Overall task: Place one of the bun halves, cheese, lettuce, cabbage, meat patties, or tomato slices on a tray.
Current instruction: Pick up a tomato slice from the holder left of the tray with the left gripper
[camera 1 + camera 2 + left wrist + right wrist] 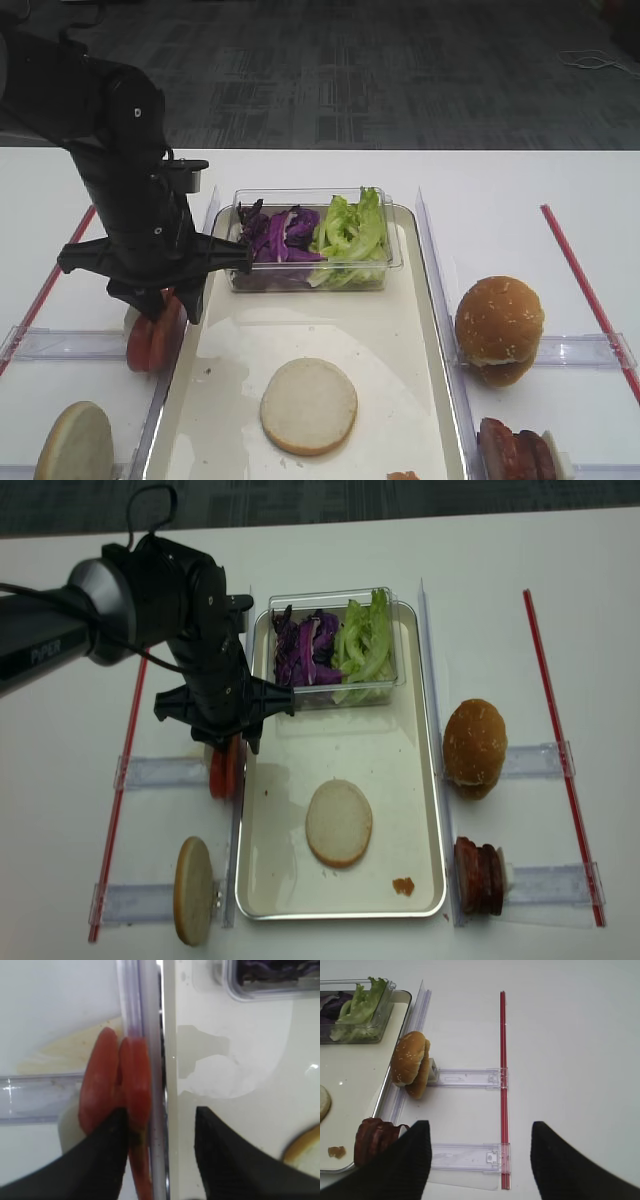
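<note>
- The left gripper [157, 1152] was spread wide over the tomato slices [120, 1085], which stood on edge in a clear rack [70, 343] just outside the tray's left rim.
- In the left wrist view one finger [100, 1160] sat between the two slices, and the other finger [225, 1155] hung over the tray [240, 1060]; the nearer slice and the rim both lay between them.
- My judgement: nothing was pinched yet. The jaws spanned the rim as well as the slice, so squeezing there would catch metal. I'd have shifted the tool a touch away from the tray first, so only one slice lay in the gap.
- Thin, glossy slices looked slippery and soft; a gentle, slow squeeze low on the disc would have served better than a hard one.
- Just beyond the fingers the tray floor was wet-looking but bare, a short carry over the rim.
- Further in lay a bun half [308, 405], cut face up.
- Nearer the tool, the clear box held cabbage [280, 236] and lettuce [350, 232].
- The right gripper [480, 1160] hung spread wide and idle over bare table, near the patties [374, 1141] and whole bun [411, 1064].
</note>
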